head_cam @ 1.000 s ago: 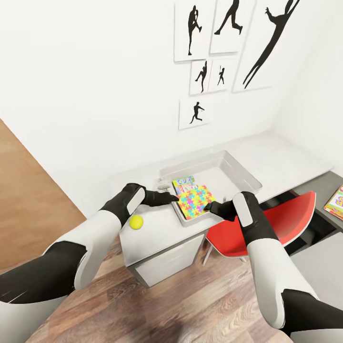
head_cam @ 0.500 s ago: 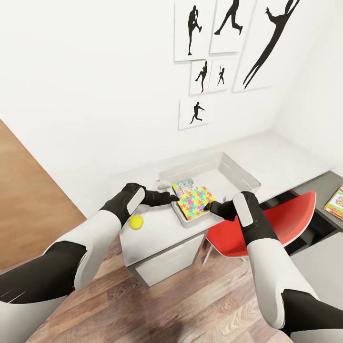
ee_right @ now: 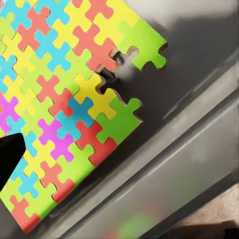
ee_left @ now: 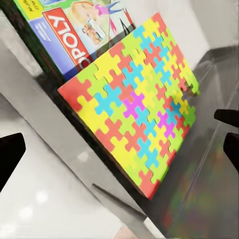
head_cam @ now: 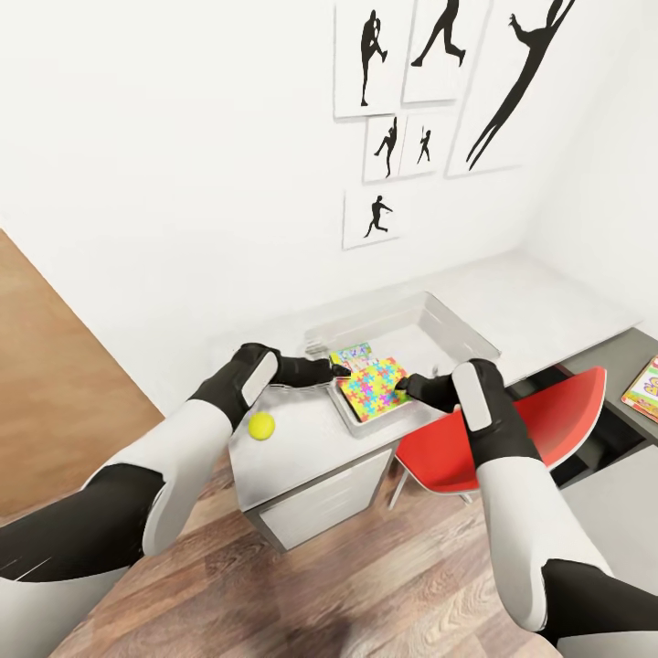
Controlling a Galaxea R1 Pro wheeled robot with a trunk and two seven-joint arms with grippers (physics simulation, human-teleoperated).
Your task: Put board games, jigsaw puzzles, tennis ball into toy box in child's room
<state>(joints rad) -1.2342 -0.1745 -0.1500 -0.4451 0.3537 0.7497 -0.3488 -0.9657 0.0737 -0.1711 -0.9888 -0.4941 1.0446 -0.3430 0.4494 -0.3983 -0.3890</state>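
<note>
You have the jigsaw puzzle (head_cam: 372, 387) inside the toy box, pressing it between the left gripper (head_cam: 337, 370) and right gripper (head_cam: 402, 384); I cannot tell the jaws' spread. The tennis ball (head_cam: 261, 425) is waiting near the bench's (head_cam: 302, 452) left edge.

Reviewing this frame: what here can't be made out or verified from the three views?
- Board game: left wrist view's edge and the jigsaw puzzle cut its title to "OPOLY".
- Left gripper, right gripper: in the head view their tips merge with the puzzle; contact is unclear.
- Toy box floor: puzzle and game cover the near end.
- Flat box: cropped by the head view's right edge.
</note>
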